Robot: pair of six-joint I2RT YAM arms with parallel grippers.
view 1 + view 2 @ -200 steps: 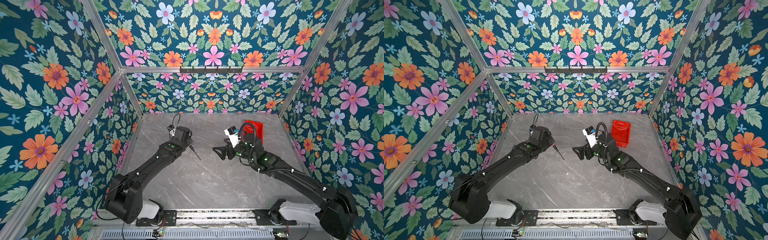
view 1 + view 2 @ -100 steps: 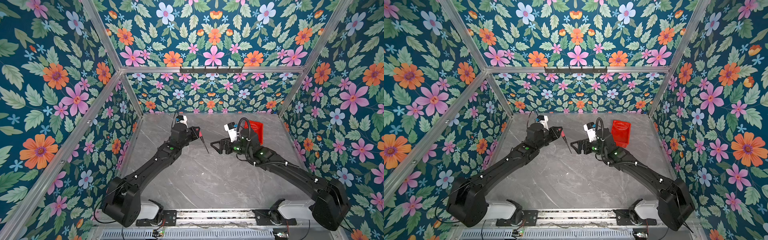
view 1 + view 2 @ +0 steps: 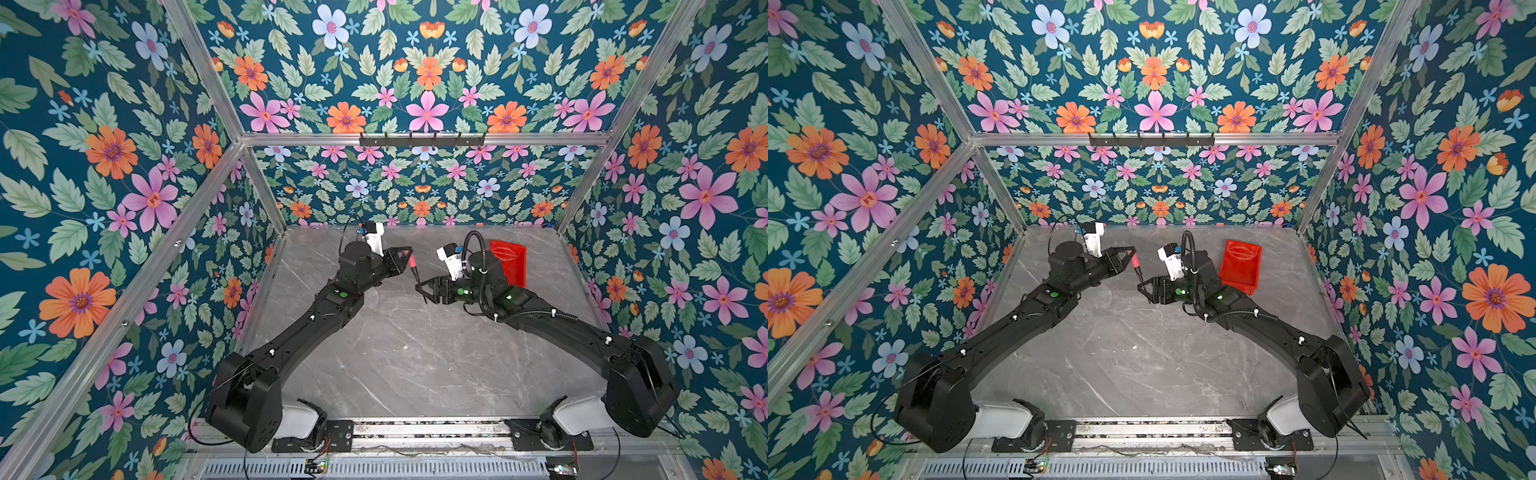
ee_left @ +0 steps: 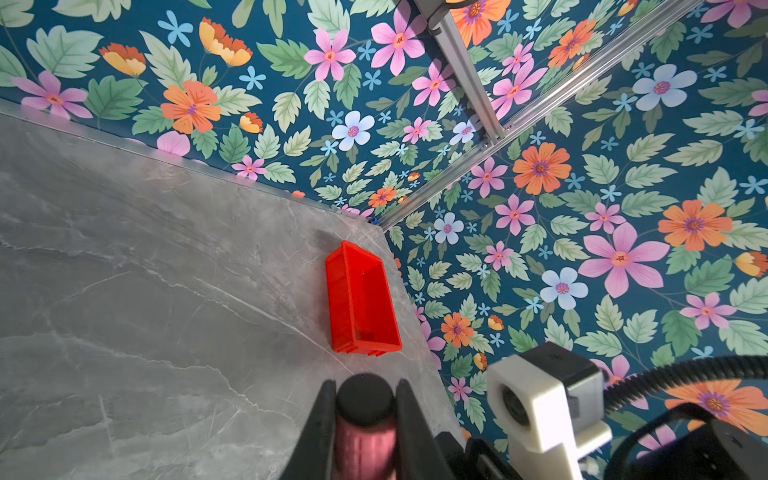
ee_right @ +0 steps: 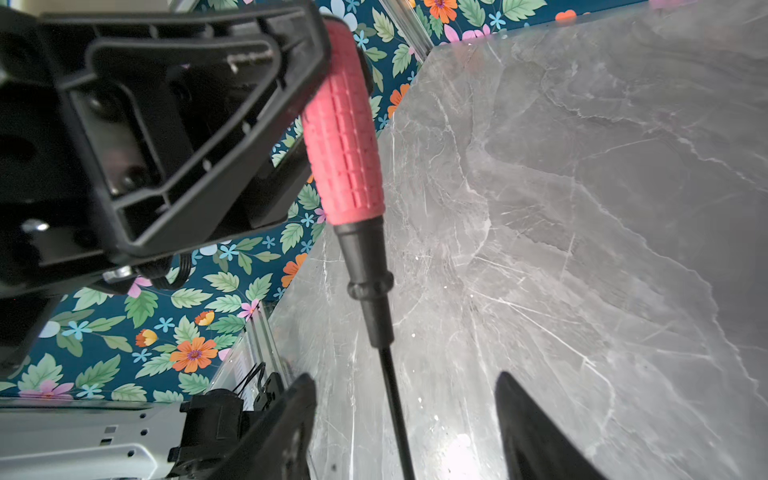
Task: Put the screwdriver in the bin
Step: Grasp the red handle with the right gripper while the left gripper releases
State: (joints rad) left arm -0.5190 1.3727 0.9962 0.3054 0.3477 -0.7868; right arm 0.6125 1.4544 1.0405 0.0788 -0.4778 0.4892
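Pinching the screwdriver (image 5: 343, 141) by its pink handle above the worktop (image 3: 395, 353), the left fingers (image 4: 322, 428) offer its shaft to the right fingers (image 5: 286, 419), which are spread around it without touching. Probably this is a handover, because the red bin (image 3: 509, 259) lies on the right arm's side.

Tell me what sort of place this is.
Probably a robot test booth, not a home: two black arms mounted on a base rail, aluminium framing holding flower-printed wall panels, and a marble-look tabletop.
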